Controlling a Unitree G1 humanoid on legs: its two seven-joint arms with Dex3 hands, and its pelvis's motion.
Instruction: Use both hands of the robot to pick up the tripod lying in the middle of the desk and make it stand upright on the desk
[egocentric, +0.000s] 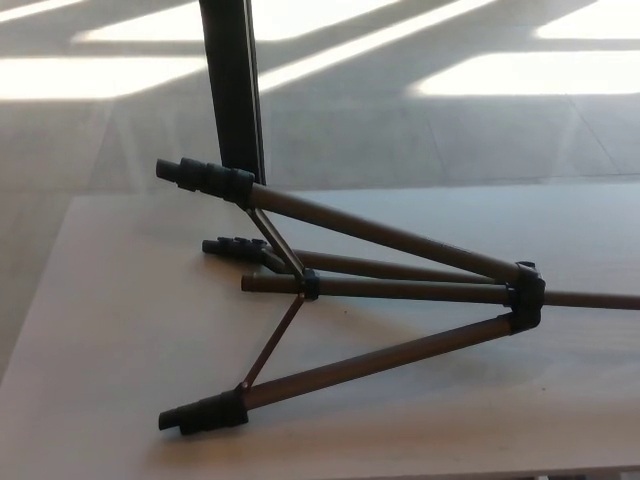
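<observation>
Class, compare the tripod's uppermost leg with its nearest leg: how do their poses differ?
The uppermost leg slopes up toward the left, its foot raised off the desk. The nearest leg slopes down toward the left, its foot resting on the desk. Both have black-tipped feet and meet at one black hub.

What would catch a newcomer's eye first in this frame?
The tripod lying on its side across the middle of the desk, its three legs splayed toward the left and joined at a black hub on the right. Behind it, a dark upright post rises past the desk's far edge against the sunlit floor. No robot hand shows.
</observation>
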